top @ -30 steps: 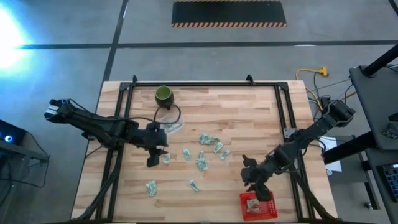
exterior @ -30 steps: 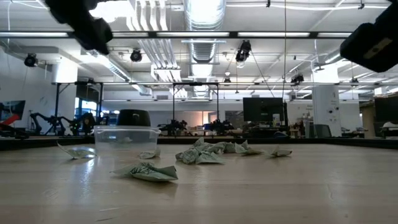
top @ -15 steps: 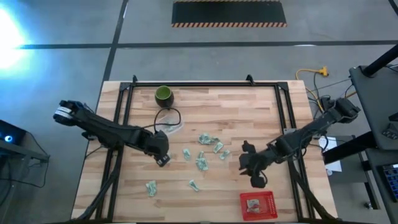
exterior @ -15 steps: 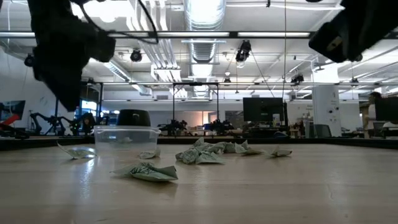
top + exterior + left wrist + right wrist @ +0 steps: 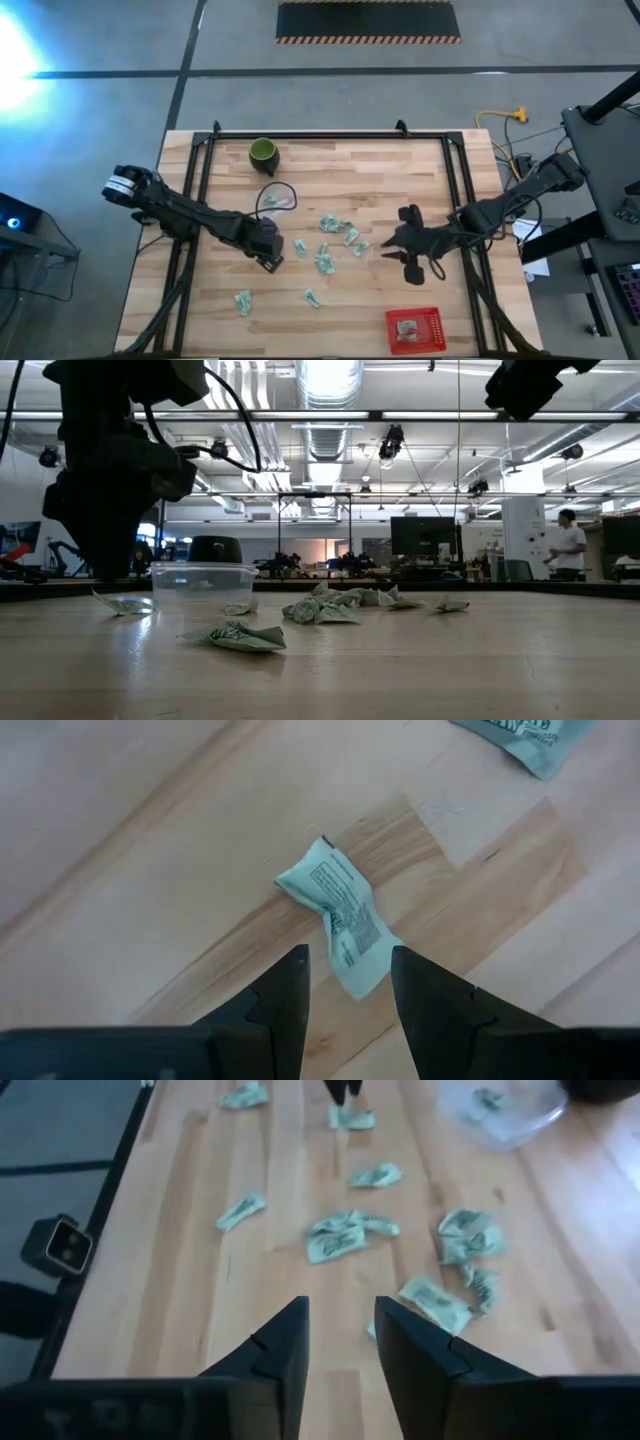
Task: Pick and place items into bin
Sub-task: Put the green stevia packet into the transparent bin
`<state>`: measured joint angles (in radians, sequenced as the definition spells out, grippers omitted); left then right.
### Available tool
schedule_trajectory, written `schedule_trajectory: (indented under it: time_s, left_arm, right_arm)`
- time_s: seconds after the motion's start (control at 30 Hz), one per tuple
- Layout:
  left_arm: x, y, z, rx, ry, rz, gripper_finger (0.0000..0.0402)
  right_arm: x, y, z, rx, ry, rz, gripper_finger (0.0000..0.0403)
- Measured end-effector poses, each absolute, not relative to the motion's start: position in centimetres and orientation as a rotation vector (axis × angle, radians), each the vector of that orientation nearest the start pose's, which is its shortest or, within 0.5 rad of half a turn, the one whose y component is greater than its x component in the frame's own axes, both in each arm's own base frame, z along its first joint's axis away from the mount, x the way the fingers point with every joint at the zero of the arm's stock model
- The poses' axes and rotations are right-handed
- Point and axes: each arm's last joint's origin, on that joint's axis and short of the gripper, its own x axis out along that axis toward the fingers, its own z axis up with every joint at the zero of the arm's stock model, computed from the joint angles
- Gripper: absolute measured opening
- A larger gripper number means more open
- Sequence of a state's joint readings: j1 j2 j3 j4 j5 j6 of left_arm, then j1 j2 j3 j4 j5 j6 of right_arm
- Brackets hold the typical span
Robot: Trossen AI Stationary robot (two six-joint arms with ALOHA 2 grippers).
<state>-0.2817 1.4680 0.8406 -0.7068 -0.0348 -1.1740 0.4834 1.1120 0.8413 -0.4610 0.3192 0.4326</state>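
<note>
At the table's left, the left gripper (image 5: 268,258) hangs low over the wooden table (image 5: 400,190), its two dark fingers (image 5: 285,995) parted with nothing between them. In the left wrist view a pale green-and-white packet (image 5: 342,917) lies flat on the boards just ahead of the fingertips, its near end reaching toward the gap between them but not touched by either. From above, this packet (image 5: 272,255) is mostly covered by the gripper.

Behind that gripper, toward the far edge, sits a clear plastic container (image 5: 276,199) with one packet inside, and beyond it a dark green cup (image 5: 262,152).

In the middle of the table the loose packets are scattered: a cluster (image 5: 334,224) near the centre, a single one (image 5: 300,246) just right of the left gripper, one (image 5: 324,262) below the cluster, and two nearer the front edge (image 5: 243,301) (image 5: 312,297).

To the right, the right gripper (image 5: 390,247) is raised above the table, pointing toward the central cluster, fingers (image 5: 280,1345) apart and empty. In the right wrist view the nearest packet (image 5: 434,1302) lies on the boards just beyond its fingertips, another right beside it.

At the front right corner stands the red bin (image 5: 414,330), with packets already in it, near the right arm but clear of the gripper.
</note>
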Motion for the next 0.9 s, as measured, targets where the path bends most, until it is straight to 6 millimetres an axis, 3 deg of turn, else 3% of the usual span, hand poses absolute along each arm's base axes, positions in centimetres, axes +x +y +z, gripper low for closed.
schedule_trajectory:
  time_s: [0.23, 0.63, 0.9]
  left_arm:
    - [24.2, -6.8, 17.2, -0.784, 1.203, 0.562, 0.0136]
    - [24.0, -6.7, 16.5, -0.806, 1.191, 0.579, 0.0237]
    - [25.2, -7.1, 15.0, -0.812, 1.188, 0.573, 0.0242]
  right_arm:
    - [20.1, 9.4, 27.4, 0.106, 0.651, -0.021, 0.0140]
    - [20.5, 9.6, 26.9, 0.081, 0.674, -0.026, 0.0143]
    - [20.5, 9.6, 26.9, 0.079, 0.671, -0.024, 0.0146]
